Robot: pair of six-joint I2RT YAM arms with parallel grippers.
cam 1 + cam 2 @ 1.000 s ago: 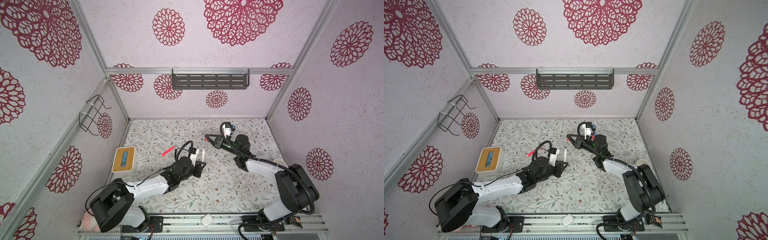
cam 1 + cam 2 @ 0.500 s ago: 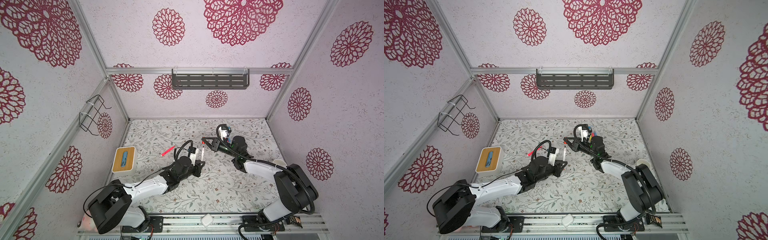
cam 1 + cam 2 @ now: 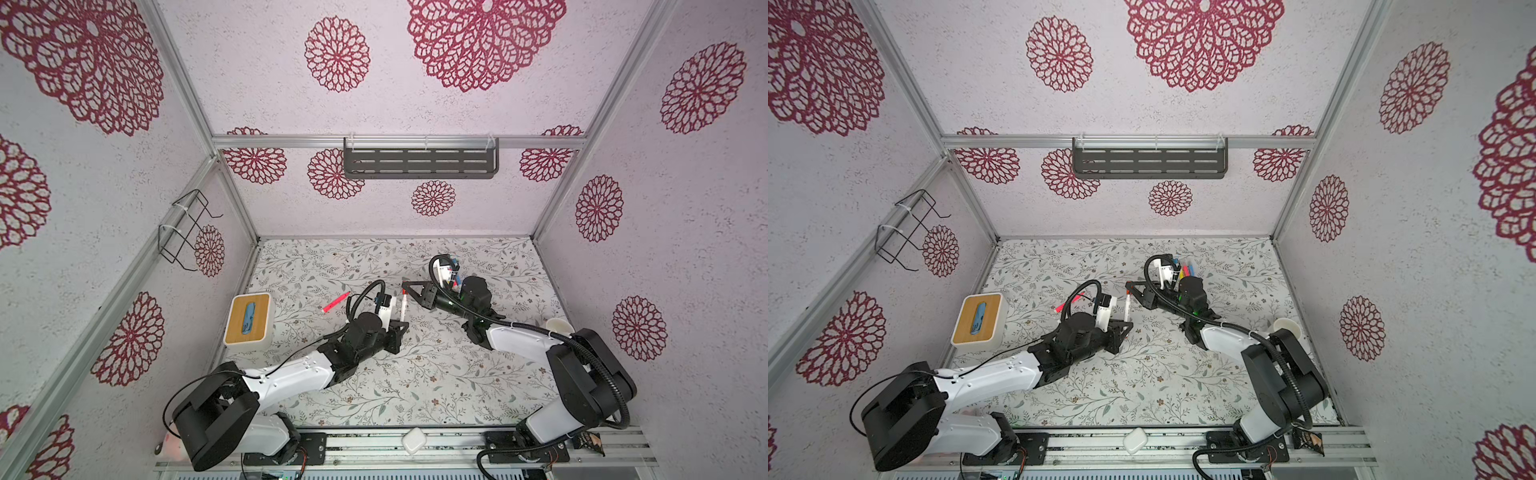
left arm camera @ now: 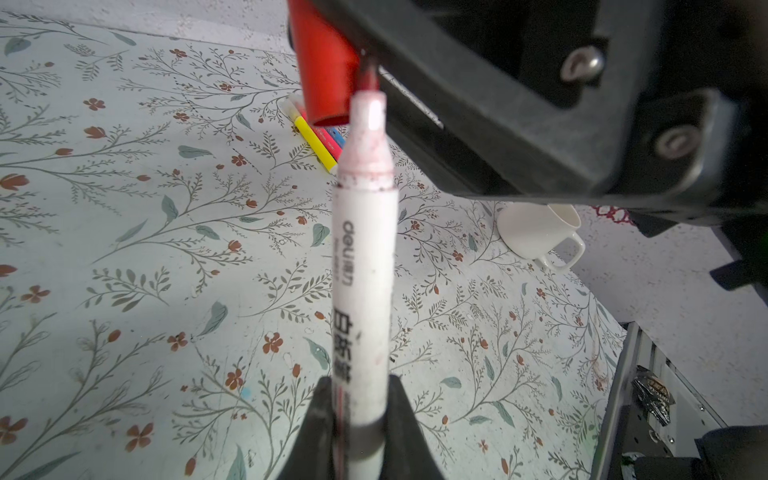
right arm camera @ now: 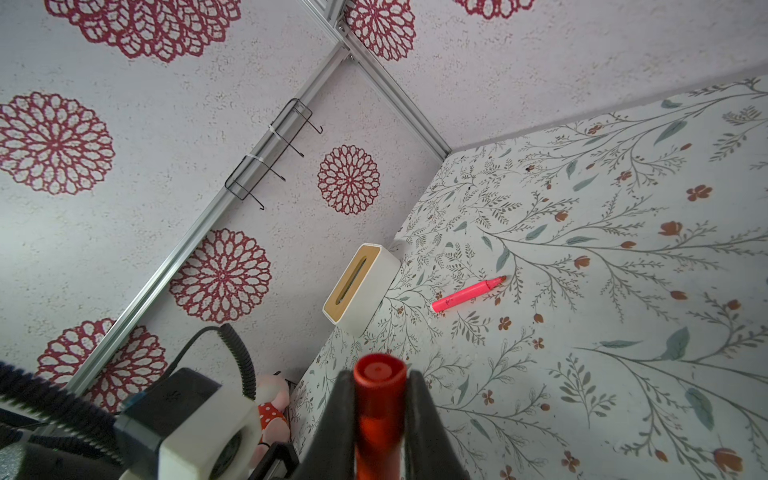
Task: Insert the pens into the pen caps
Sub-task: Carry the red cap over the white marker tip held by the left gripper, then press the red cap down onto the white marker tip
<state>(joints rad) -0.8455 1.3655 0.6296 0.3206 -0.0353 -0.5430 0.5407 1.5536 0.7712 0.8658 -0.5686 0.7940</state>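
**Pen and cap meet mid-desk**

Near the centre of both top views, the left end effector (image 3: 401, 327) is clamped on the lower barrel of a white pen (image 4: 363, 249), which stands nearly upright with its red nib on top. The right end effector (image 3: 404, 286) reaches in from the right, pinched tight around a red cap (image 5: 379, 374). In the left wrist view the nib appears alongside the cap's wall, not in its open mouth. A pink pen (image 3: 336, 302) lies uncapped on the floral desk (image 3: 415, 374), left of centre. More loose pens (image 3: 1188, 270) sit behind the right wrist. A wood-topped box (image 3: 248, 319) stands at the left edge.
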